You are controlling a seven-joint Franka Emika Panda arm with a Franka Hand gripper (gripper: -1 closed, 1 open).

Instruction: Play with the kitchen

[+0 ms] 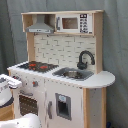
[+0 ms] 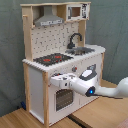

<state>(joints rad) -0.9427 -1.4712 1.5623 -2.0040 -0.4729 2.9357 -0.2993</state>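
In the first exterior view: kitchen (image 1: 60,70) fills centre, stovetop (image 1: 38,65) beside sink (image 1: 73,74); gripper (image 1: 11,82) at left edge, finger state can't tell. In the second exterior view: gripper (image 2: 59,80) w/ arm (image 2: 100,89) against oven front.

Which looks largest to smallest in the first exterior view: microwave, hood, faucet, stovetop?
1. Microwave
2. Stovetop, then hood.
3. Faucet, smallest.
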